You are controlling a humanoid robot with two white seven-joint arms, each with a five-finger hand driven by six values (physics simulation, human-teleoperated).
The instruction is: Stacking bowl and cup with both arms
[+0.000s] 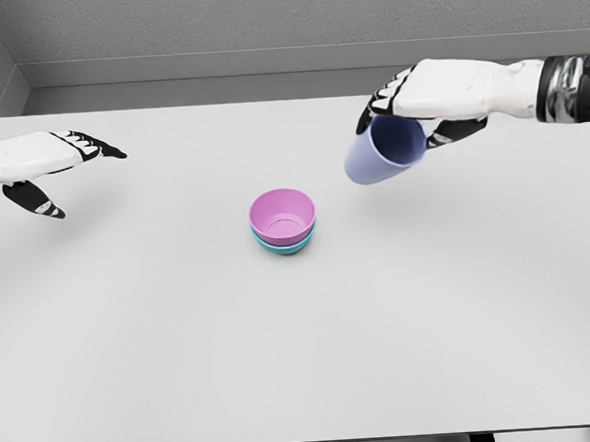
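Above and right of the pink bowl [283, 213], nested in a teal bowl [286, 245] mid-bench [184, 368], the right hand [423, 103] grips a tilted cup [383, 149]; the left hand [41, 161] hovers released far left.

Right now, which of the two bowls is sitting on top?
The pink bowl is on top, nested inside the teal bowl, of which only the lower rim shows beneath it on the table.

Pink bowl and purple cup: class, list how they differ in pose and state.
The pink bowl sits upright, nested in a teal bowl on the table; the purple cup is tilted, held in the air by the right hand. The bowl is wide and shallow, the cup taller. Both look empty.
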